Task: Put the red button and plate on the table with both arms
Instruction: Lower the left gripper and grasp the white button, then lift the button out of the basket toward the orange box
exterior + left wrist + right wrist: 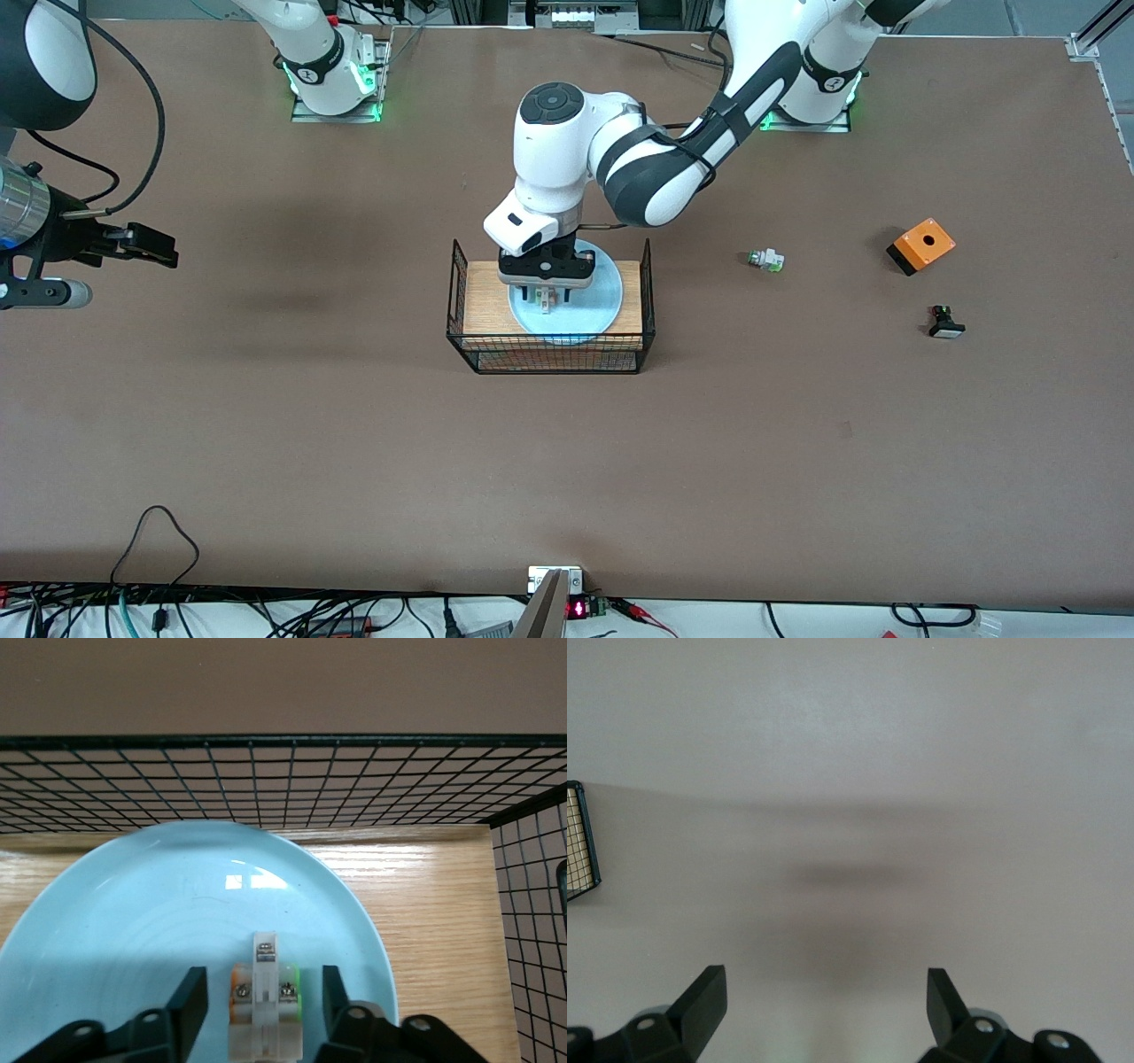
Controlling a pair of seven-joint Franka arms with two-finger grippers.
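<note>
**Left gripper at the button on the racked plate; right arm waiting**

Brown matte table (354, 425) fills my front view, with both arm bases along its top edge. Near the middle stands a black wire rack (551, 353) with a wooden top.

1. Plate. The pale blue plate (595, 299) lies flat on the rack's wooden top, directly under my left gripper.
2. Red button. The red button (266, 1003) rests on the plate, and only its whitish body with orange and green bits shows; I cannot see the cap.
3. Left gripper. My left gripper (544, 295) points down at the plate. In the left wrist view its fingers (188, 1001) stand on either side of the button body, partly closed, with a narrow gap visible on each side. I cannot tell whether they grip it.
4. Right gripper. My right gripper (824, 1003) hangs over bare table toward the right arm's end, fingers spread wide, holding nothing. This arm waits.
5. Other items. Toward the left arm's end of the table lie a green-capped switch (765, 260), an orange box (921, 245) and a black switch (945, 322), all well apart from the left gripper.
</note>
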